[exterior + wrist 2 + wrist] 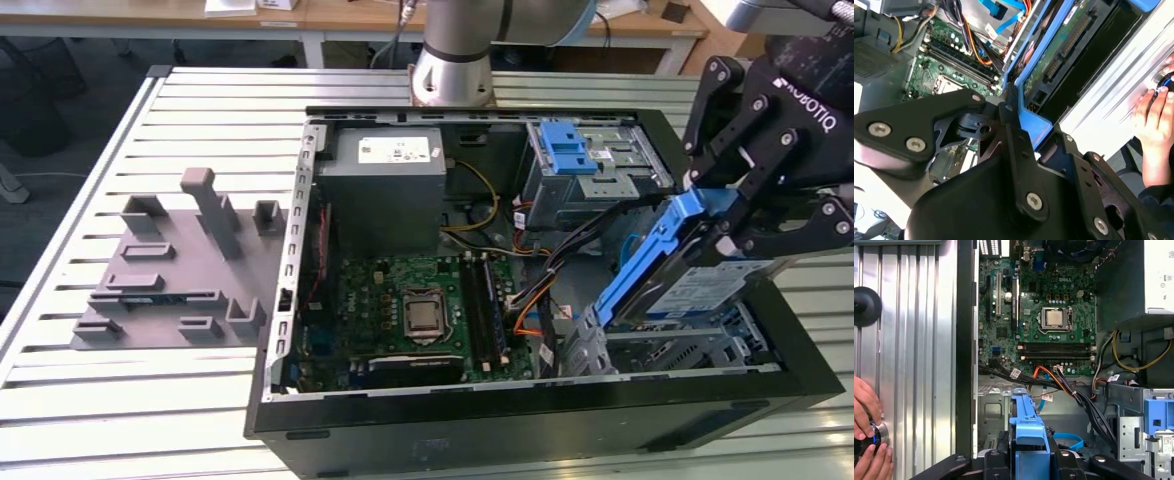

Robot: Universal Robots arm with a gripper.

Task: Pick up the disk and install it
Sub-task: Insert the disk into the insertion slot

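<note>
The gripper was pinched on the upper end of the disk, its black linkage fingers pressed against the blue carrier. In the exterior view the disk hung tilted, with its lower end dipping into the open case at about three o'clock from the motherboard and just above the grey metal bay. In the first wrist view the carrier's blue edge ran straight out from between the fingers toward that bay.

Seating it well probably called for squaring the carrier's side rails with the bay's guides, easing off the tilt, and keeping clear of the cable bundle draped at nine o'clock from the disk. A skewed entry would likely bind plastic on sheet metal.

The disk was a flat, rigid slab, silver with a glossy label and a green circuit board on its underside. The carrier looked like smooth, slightly springy plastic, and the bay like thin stamped steel with punched holes. A person's hand rested on a round knob on the ribbed aluminium table
</note>
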